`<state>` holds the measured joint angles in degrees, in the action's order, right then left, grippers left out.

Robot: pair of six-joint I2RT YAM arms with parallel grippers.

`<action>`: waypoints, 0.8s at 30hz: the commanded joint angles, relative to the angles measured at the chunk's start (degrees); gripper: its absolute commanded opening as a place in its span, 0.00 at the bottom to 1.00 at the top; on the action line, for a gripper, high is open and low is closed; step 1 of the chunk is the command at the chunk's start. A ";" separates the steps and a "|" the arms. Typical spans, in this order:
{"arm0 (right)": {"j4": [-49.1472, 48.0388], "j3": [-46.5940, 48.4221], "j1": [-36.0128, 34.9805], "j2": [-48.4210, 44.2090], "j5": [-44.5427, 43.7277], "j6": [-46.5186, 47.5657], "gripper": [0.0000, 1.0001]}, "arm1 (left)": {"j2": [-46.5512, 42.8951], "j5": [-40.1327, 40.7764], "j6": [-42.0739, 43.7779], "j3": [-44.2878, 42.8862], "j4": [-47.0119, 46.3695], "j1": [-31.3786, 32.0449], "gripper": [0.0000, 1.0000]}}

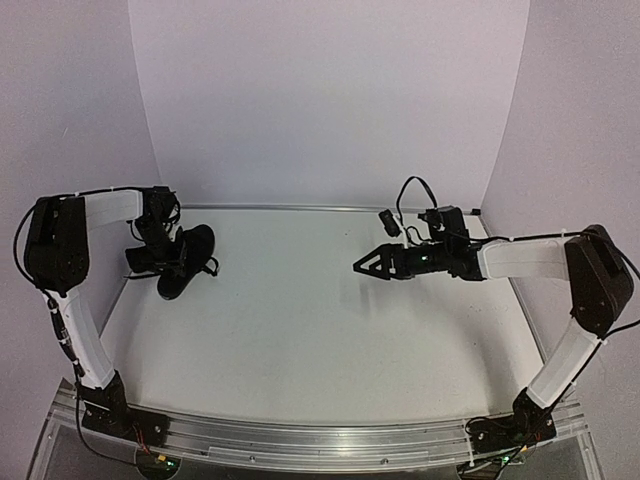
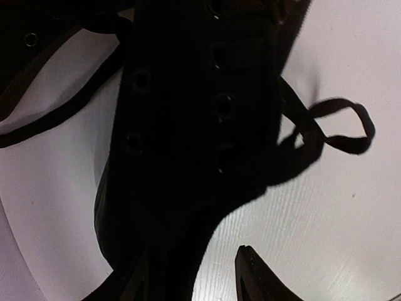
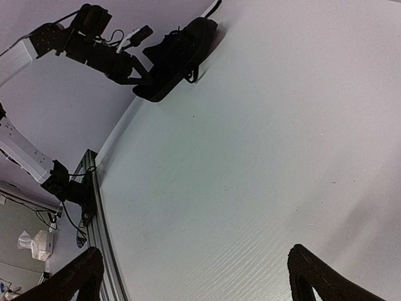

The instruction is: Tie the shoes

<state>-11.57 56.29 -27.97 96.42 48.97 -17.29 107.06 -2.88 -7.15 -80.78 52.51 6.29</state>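
A black lace-up shoe (image 1: 188, 260) lies at the far left of the white table; I cannot make out a second shoe apart from it. In the left wrist view the shoe (image 2: 188, 125) fills the frame, eyelets showing, and a thin lace loop (image 2: 341, 128) lies on the table to its right. My left gripper (image 1: 150, 257) is right at the shoe, jaws open (image 2: 194, 279), with the shoe's edge between them; its left finger is hard to tell from the shoe. My right gripper (image 1: 362, 266) is open and empty (image 3: 194, 260) above the table's middle right, far from the shoe (image 3: 178, 53).
White walls close in the table at the back and sides. The shoe sits near the table's left edge (image 1: 118, 300). A metal rail (image 1: 300, 440) runs along the near edge, with both arm bases on it.
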 commanded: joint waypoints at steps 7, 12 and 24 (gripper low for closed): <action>-1.88 -0.48 -0.28 -1.99 0.86 0.86 0.98 | 1.41 8.27 0.29 -4.35 -2.64 0.04 0.43; -1.88 0.13 -0.31 -1.22 0.89 0.71 0.98 | -2.55 9.62 0.95 -5.99 -0.95 -0.12 0.48; -1.88 0.73 -0.30 0.43 0.78 0.76 0.98 | 5.71 5.25 2.57 -8.58 -0.96 -2.10 0.52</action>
<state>-11.71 55.81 -27.97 96.31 49.15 -17.19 110.08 4.58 -5.77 -88.05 51.94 4.22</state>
